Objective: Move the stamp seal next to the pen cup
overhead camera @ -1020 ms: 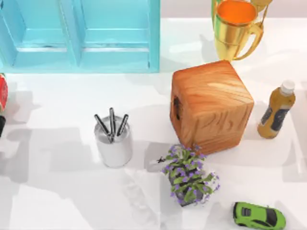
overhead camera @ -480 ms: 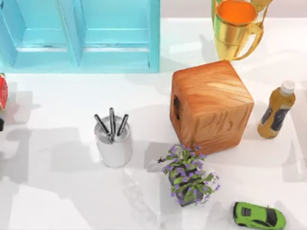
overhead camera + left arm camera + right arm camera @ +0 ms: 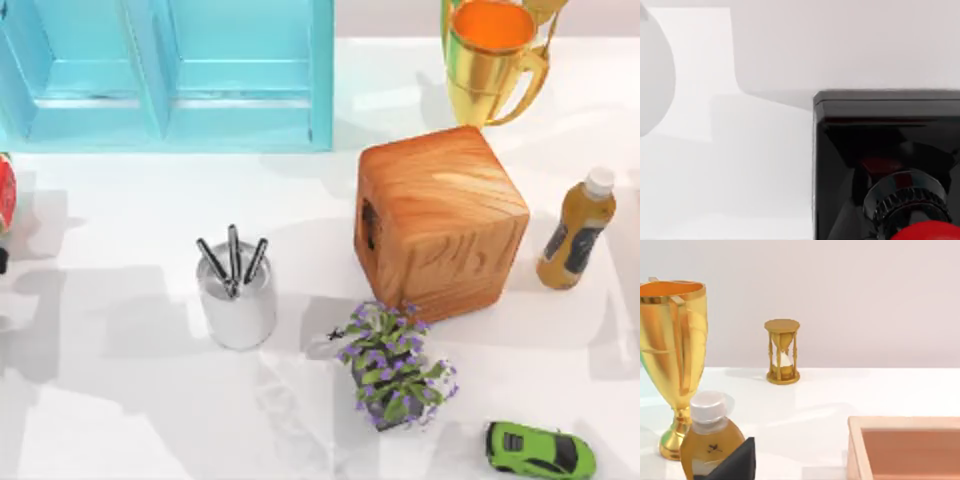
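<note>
The stamp seal (image 3: 887, 165) looms close in the left wrist view, with its square black base, short black neck and the edge of its red knob on the white table. The pen cup (image 3: 238, 300), a silver-white cylinder holding three dark pens, stands left of the table's middle in the top view. A dark sliver (image 3: 2, 262) sits at that view's left edge, and I cannot tell what it is. In the right wrist view a dark part of my right gripper (image 3: 735, 462) shows in front of the bottle.
A wooden box (image 3: 440, 220) stands right of centre, with a potted purple plant (image 3: 392, 368) before it. The blue cabinet (image 3: 170, 70) and gold trophy (image 3: 490, 60) are at the back. An amber bottle (image 3: 575, 230) and green toy car (image 3: 540, 450) are at the right, a red disc (image 3: 5, 195) at the left edge.
The dark sliver at the top view's left edge has shrunk, sliding out to the left. Everything else on the table has stayed put.
</note>
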Available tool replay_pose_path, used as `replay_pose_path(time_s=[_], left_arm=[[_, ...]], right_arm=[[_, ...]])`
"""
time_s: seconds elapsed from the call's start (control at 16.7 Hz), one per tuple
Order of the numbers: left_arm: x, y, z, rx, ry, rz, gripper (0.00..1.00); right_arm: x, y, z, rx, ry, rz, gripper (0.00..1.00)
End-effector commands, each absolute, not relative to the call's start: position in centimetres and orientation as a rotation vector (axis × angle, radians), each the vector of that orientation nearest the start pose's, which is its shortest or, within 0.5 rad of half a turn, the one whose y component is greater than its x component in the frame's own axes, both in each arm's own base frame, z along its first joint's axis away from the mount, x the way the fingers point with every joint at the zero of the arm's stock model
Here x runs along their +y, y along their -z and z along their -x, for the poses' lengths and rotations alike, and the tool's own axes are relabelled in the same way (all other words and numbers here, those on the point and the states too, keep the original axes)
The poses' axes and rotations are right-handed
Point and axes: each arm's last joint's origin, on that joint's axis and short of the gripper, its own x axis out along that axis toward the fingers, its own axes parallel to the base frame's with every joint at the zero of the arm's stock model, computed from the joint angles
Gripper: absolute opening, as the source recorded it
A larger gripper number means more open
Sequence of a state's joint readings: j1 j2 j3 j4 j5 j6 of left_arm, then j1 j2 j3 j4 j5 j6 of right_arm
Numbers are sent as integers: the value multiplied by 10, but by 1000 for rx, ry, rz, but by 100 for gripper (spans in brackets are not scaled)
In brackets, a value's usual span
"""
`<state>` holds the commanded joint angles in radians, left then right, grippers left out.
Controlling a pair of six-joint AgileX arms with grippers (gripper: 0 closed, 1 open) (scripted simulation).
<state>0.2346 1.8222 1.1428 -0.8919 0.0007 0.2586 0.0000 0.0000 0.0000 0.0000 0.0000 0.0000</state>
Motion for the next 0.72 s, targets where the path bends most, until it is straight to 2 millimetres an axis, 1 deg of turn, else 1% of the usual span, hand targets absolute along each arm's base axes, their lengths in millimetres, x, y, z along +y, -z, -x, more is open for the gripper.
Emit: replay_pose_path(time_s=[0.24,0.36,0.48,0.6,0.72], left_arm=[[75,-150,-311,1569,17,-17,0],[68,-162,-316,1558,7,-14,0],[49,-182,-323,1555,6,-13,0],[21,-205,-328,1570,15,-16,0],[-9,-231,-326,1592,19,-19,0]], right_arm=[[-1,-160,-106,0,0,0,100],[-1,-160,-106,0,0,0,100],[-1,-160,-106,0,0,0,100],[-1,-160,-106,0,0,0,100],[-1,-160,-106,0,0,0,100]])
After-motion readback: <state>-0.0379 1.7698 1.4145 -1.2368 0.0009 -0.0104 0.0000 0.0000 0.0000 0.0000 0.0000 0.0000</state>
